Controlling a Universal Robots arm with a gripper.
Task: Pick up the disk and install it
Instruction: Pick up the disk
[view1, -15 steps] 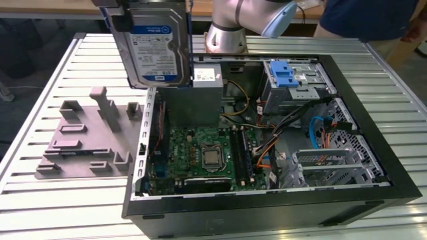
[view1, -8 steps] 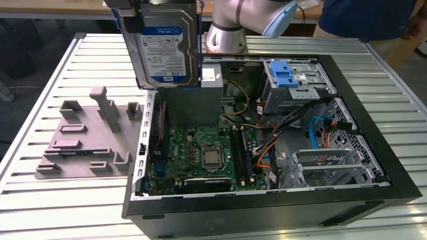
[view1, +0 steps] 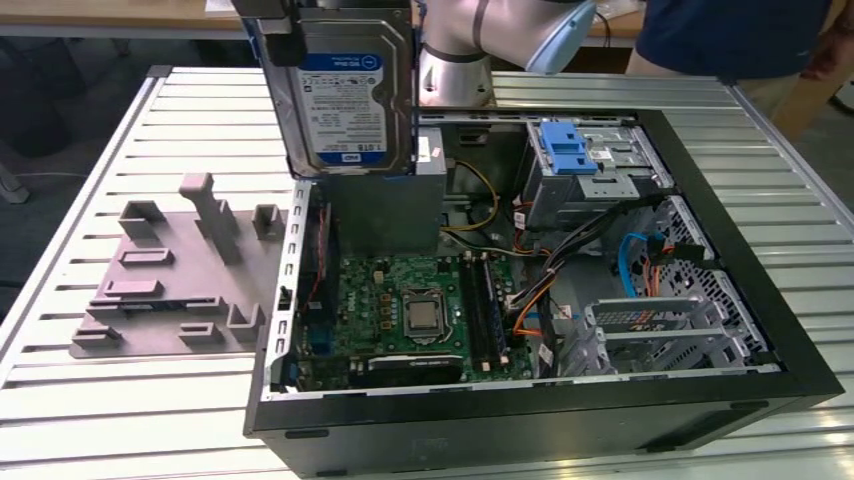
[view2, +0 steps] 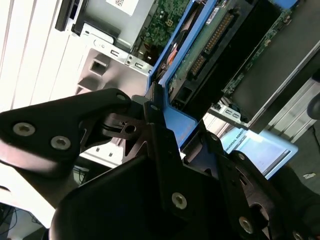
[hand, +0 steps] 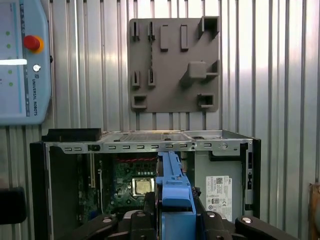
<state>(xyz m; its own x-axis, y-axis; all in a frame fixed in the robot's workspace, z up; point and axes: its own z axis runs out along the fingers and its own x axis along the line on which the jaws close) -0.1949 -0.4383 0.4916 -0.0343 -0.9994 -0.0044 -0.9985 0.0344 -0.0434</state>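
Note:
The disk (view1: 344, 92), a silver drive with a white-and-blue label, hangs upright in the air over the back corner of the open computer case (view1: 534, 405), on the exterior view's left. My gripper (hand: 174, 212) is shut on the disk's blue carrier rail (hand: 172, 182). Its black fingers (view2: 160, 135) clamp that rail from both sides. In the second wrist view the disk's (view2: 212, 42) green circuit board and connector face the camera. Below the held disk lie the motherboard (view1: 407, 310) and the case's rim.
A drive cage with a blue latch (view1: 577, 152) sits at the case's back right, and a grey power-supply box (view1: 387, 210) stands under the disk. A grey fixture plate (view1: 174, 270) lies on the slatted table beside the case. A teach pendant (hand: 22, 60) lies nearby. A person (view1: 734, 35) stands behind.

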